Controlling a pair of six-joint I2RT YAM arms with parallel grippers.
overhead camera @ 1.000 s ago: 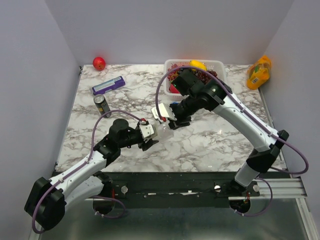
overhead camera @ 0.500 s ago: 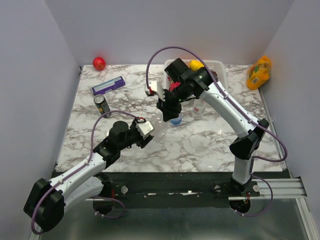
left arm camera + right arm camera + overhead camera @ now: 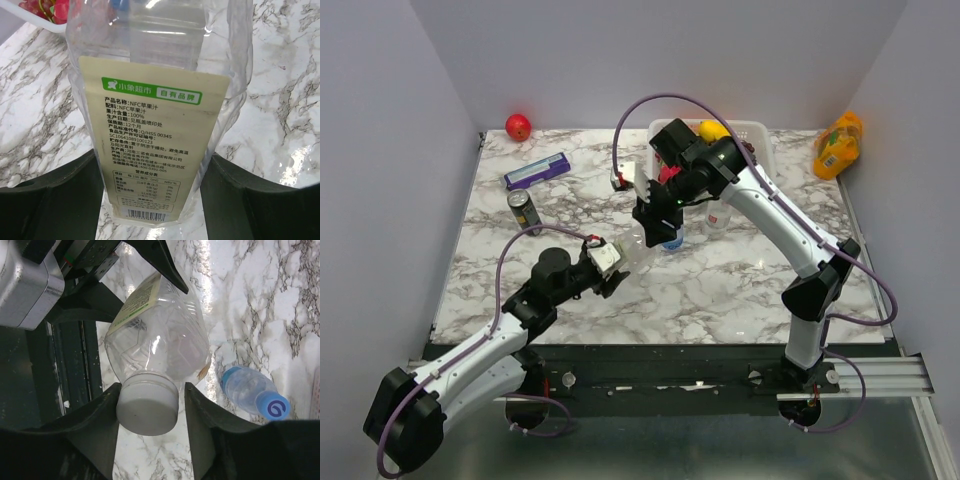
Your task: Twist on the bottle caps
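left gripper [image 3: 152,165]: clamped on the clear plastic bottle with yellow-green label [image 3: 160,100] | right gripper [image 3: 150,400]: slightly spread, straddling its round white plastic cap [image 3: 147,415], not quite pinching

- The bottle [image 3: 150,55] has a cream label [image 3: 160,150]. Its green strip says "小象超市" and "自有品牌".
- The black lines under the strip include "产品名称:NFC苹果汁", "果汁含量:100%" and "SC10641089100123".
- At the label's bottom are a number table and a barcode, both too small to read.
- The blue cap [image 3: 273,407] has a dark blue sign like a "G".
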